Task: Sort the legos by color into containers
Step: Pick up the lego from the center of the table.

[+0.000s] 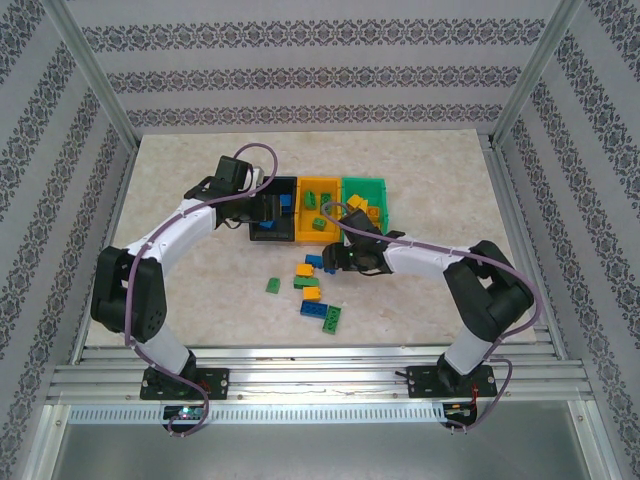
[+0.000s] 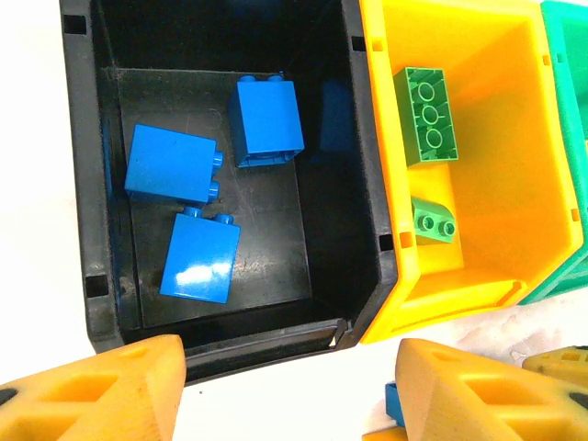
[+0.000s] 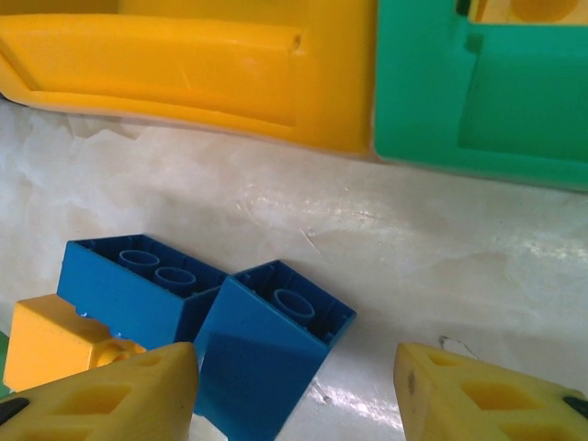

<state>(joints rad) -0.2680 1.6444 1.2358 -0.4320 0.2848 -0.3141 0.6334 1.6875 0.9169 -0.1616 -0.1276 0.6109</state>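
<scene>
3 bins: 1 black bin (image 2: 92, 184), 1 orange-yellow bin (image 2: 514, 202), 1 green bin (image 2: 574, 55); 3 blue bricks (image 2: 266, 119) in the black, 3 green bricks (image 2: 427, 115) in the orange-yellow, roughly 8 loose bricks (image 1: 311, 294) (blue/green/orange) on the table (image 1: 200, 300) at 6 o'clock of the bins.

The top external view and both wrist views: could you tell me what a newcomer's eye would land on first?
Three bins sit in a row: the black bin holds three blue bricks, the orange-yellow bin next to it holds three green bricks, and the green bin comes last. In front lies a scatter of loose bricks, where the open right gripper hangs over two upturned blue bricks.
</scene>
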